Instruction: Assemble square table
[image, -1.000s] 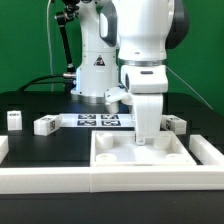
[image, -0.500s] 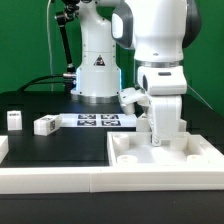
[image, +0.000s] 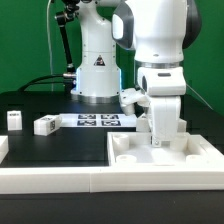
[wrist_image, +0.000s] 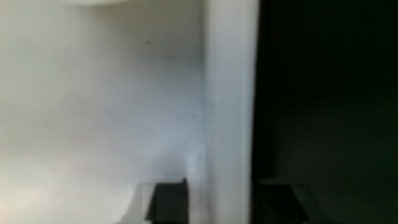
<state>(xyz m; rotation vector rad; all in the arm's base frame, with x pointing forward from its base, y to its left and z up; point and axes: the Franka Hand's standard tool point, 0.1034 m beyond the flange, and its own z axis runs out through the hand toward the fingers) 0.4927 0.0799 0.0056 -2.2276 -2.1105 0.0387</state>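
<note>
Black surface (image: 60, 148), matte. A long white rail (image: 50, 180) ran along its near edge. The square table top (image: 160, 165) lay flat just behind the rail, at the exterior view's right. The marker board (image: 100, 120) lay flat further back, mid-surface. Two tagged blocks sat to the left, well apart from the top: the first leg (image: 14, 119) near the left edge, the second leg (image: 45, 126) just beside the marker board.

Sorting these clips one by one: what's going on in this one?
The robot arm's hand is lowered onto the square table top at the exterior view's right. In the wrist view its fingers seem to straddle the raised rim; whether they are gripping it is unclear. Two loose legs lie untouched beside the marker board.
</note>
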